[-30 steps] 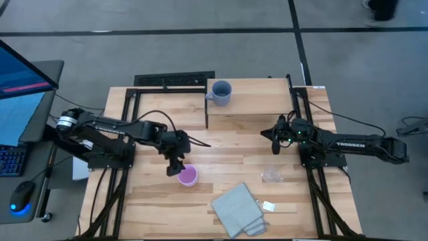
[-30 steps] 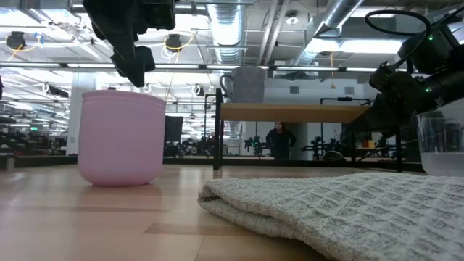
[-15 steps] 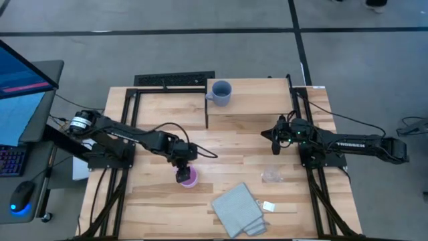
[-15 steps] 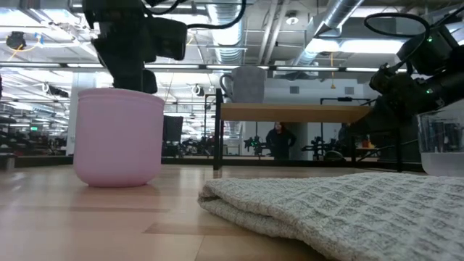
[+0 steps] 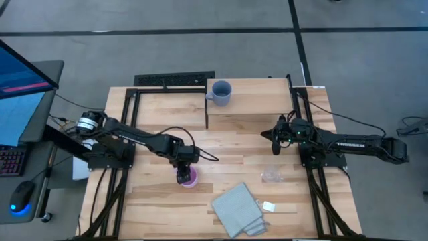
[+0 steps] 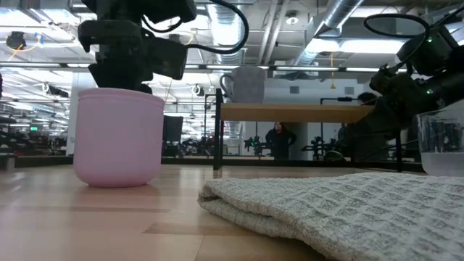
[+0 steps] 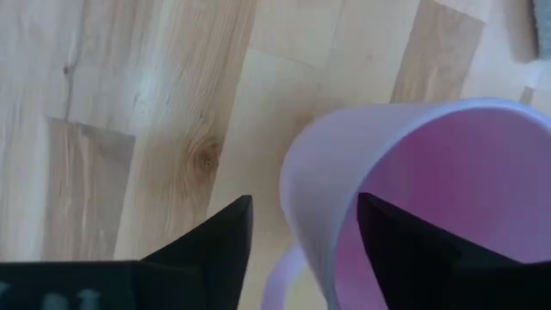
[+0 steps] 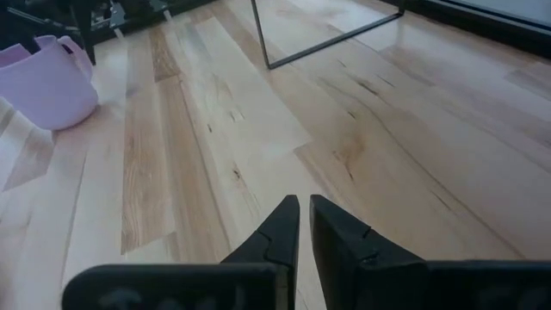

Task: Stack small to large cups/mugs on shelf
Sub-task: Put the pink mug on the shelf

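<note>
Pink-lilac plastic mug (image 7: 405, 198) rim is straddled by open left gripper (image 7: 303, 226); wall should be pinched squarely before lifting. Right gripper (image 8: 304, 226) is nearly closed, empty.

Only the left wrist view is described here. A pink-lilac mug (image 7: 448, 207) is seen from above at the right of the frame, with its open mouth filling the lower right corner. Its pale outer wall curves through the middle of the frame, and part of its handle (image 7: 288, 274) is shown at the bottom centre. The left gripper (image 7: 303, 232) is placed over the rim: one dark finger (image 7: 211, 245) is outside the wall, at the lower left, and the other is inside the mug. A gap is visible between the outer finger and the wall. The light wooden tabletop (image 7: 129, 112) fills the rest.
</note>
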